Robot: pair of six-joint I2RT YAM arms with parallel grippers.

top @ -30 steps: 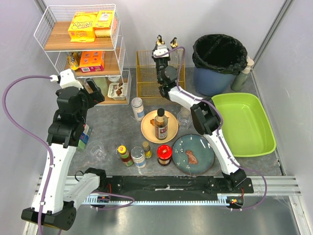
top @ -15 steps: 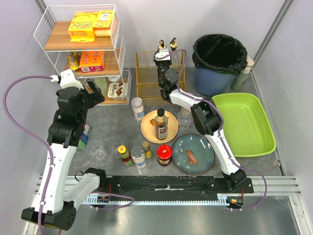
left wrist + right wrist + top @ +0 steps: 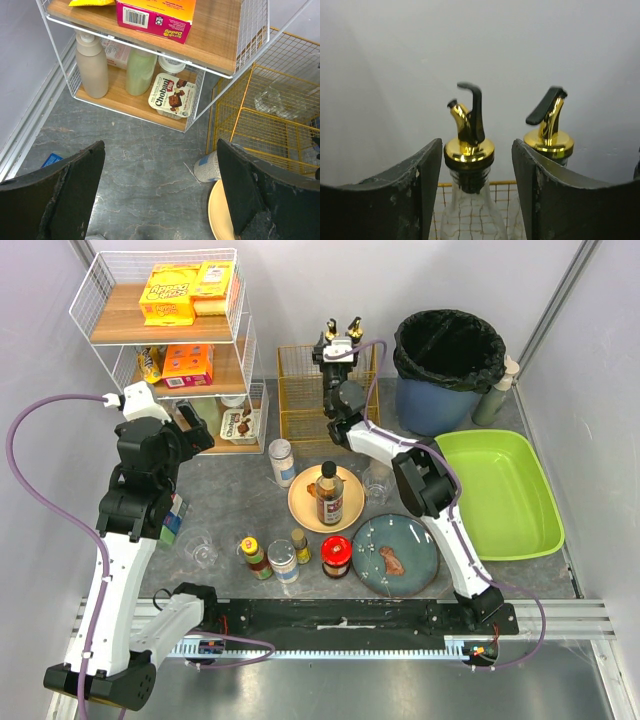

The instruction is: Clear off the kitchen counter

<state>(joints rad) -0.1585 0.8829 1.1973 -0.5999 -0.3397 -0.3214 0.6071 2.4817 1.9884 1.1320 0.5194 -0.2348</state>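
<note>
The kitchen counter is dark grey and mottled; it also shows in the left wrist view. On it stand a sauce bottle on a yellow plate, a blue plate, a red-lidded jar and small jars. My right gripper is open, its fingers either side of the neck of a gold-spouted glass bottle standing in the yellow wire basket. A second such bottle stands beside it. My left gripper is open and empty above the counter.
The white wire rack with boxes and bottles stands at the back left. A black-lined bin is at the back right and a lime-green tray at the right. Two clear glasses and a white canister stand on the counter.
My right gripper has shifted slightly right and towards the front at the wire basket. The left arm has not moved.
</note>
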